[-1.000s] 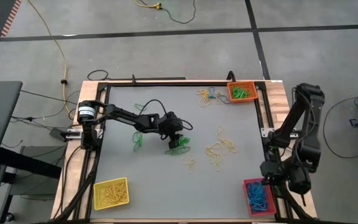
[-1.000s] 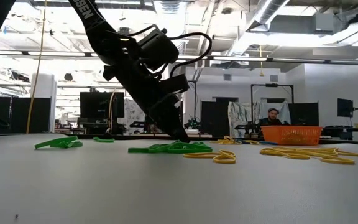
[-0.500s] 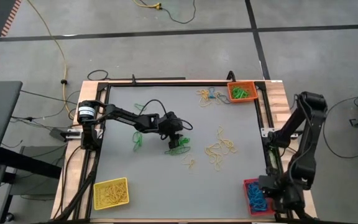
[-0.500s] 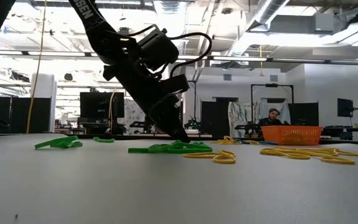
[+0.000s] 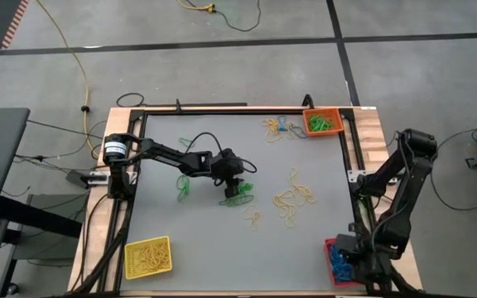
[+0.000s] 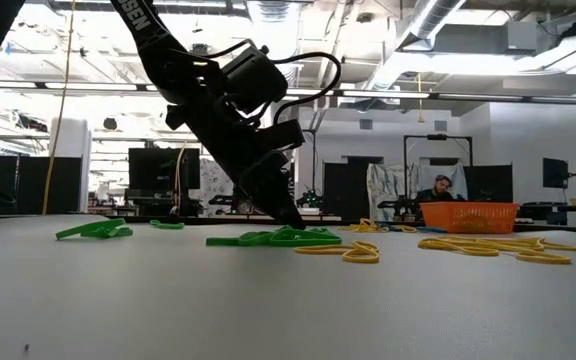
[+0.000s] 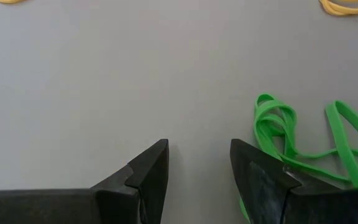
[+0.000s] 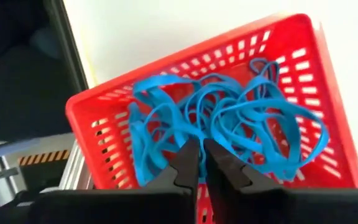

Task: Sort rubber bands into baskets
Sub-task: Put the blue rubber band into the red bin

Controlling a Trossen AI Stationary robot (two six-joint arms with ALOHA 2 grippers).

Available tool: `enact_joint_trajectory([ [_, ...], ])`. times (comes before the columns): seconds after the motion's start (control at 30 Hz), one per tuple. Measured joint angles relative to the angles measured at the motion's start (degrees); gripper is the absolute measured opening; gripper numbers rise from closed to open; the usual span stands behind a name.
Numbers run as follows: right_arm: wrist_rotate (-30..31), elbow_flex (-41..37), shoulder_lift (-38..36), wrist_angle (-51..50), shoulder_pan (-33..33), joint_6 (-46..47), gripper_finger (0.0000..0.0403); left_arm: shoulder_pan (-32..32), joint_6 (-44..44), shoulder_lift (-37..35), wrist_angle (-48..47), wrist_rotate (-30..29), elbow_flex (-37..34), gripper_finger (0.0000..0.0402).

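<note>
Rubber bands, thin flexible loops in green [image 5: 238, 197], yellow [image 5: 294, 199] and blue [image 8: 229, 118], lie partly sorted across the grey counter [image 5: 205, 240].
The left gripper [image 7: 199, 168] is down at mid-counter with its jaws apart and empty, right beside the green heap. The right gripper [image 8: 201, 163] hangs over the red rectangular plastic basket [image 8: 312, 81] at the counter's near right corner, fingers parted only a sliver above the blue bands inside, holding nothing. The orange basket [image 5: 322, 122] at the far right corner holds green bands; the yellow basket [image 5: 148, 257] at the near left corner holds yellow ones.
</note>
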Motion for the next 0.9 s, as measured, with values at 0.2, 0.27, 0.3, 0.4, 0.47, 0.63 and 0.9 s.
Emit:
enact_joint_trajectory([
  [0.2,2.5,0.0,-0.2,-0.9,-0.3,0.1,0.0053,0.0,0.0,0.0,0.0,0.0,0.0,0.0163],
  [0.27,3.3,0.0,-0.2,-0.9,-0.4,0.1,0.0054,0.0,0.0,0.0,0.0,0.0,0.0,0.0163],
  [0.3,3.4,0.0,-0.2,-0.7,-0.4,0.1,0.0054,0.0,0.0,0.0,0.0,0.0,0.0,0.0163],
  [0.4,3.4,0.0,-0.2,0.6,-1.1,0.1,0.0055,0.0,0.0,0.0,0.0,0.0,0.0,0.0163],
  [0.47,3.5,0.0,-0.2,1.4,-1.3,0.1,0.0055,0.0,0.0,0.0,0.0,0.0,0.0,0.0163],
  [0.63,3.4,0.0,-0.2,3.1,-2.2,0.1,0.0056,0.0,0.0,0.0,0.0,0.0,0.0,0.0163],
  [0.9,3.5,0.0,-0.2,3.5,-2.2,0.1,0.0056,0.0,0.0,0.0,0.0,0.0,0.0,0.0163],
])
